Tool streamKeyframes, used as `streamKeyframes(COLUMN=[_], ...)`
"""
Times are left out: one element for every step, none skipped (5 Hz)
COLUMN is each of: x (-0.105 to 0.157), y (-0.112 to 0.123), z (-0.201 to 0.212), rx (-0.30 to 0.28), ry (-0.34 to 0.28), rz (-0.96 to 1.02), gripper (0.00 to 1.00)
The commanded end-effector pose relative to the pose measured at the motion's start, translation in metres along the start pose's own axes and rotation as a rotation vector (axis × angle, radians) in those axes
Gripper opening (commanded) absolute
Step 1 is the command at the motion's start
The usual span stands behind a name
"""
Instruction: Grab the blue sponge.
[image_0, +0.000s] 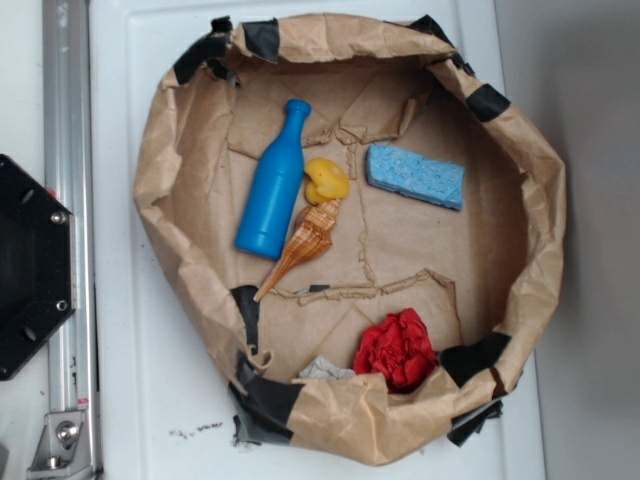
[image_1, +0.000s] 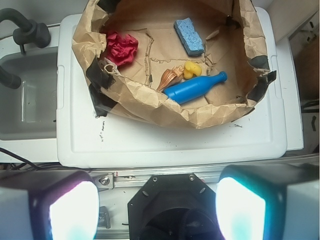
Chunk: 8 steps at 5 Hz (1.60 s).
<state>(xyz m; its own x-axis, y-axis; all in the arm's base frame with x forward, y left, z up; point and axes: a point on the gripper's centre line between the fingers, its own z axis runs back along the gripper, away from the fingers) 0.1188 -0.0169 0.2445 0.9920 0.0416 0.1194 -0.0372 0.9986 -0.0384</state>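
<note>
- Currently I see the claw (image_1: 157, 210) only in the wrist view: its two pads (image_1: 74, 210) sit at the bottom corners, spread wide apart and pinching nothing.
- The blue sponge (image_1: 189, 36) lies flat on the floor of the brown paper nest (image_1: 150, 102), at its far side from the claw, well apart from it.
- From the claw, the sponge lies ahead and slightly to the right, beyond the nest's near wall.
- Its long axis runs obliquely away from the claw; in the exterior view the blue sponge (image_0: 415, 175) tilts slightly off horizontal.
- The blue bottle (image_1: 195, 88), yellow toy (image_1: 192, 69) and shell (image_1: 170, 78) lie between claw and sponge; none touches it.
- The red cloth (image_1: 121, 47) sits well to the left.
- My judgement: the reach must clear the wall and bottle, then turn the claw across the sponge's short side.
</note>
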Motion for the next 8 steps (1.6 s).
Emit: streamKeyframes(x=[0.000,0.047,0.101,0.139,0.176,0.183,0.178,0.163], y=[0.000,0.024,0.029,0.044,0.058,0.060,0.063,0.074], z=[0.000,-0.034,-0.054,-0.088,-0.146,-0.187,-0.194,-0.184], rx=[0.000,0.085,0.152,0.157,0.105,0.121,0.124,0.158], ry=[0.000,-0.091,-0.243,-0.186,-0.077,0.007,0.022,-0.006], rz=[0.000,-0.028,-0.170,-0.177,-0.226,-0.229,-0.216,-0.195], gripper=[1.00,1.00,1.00,1.00,1.00,1.00,1.00,1.00])
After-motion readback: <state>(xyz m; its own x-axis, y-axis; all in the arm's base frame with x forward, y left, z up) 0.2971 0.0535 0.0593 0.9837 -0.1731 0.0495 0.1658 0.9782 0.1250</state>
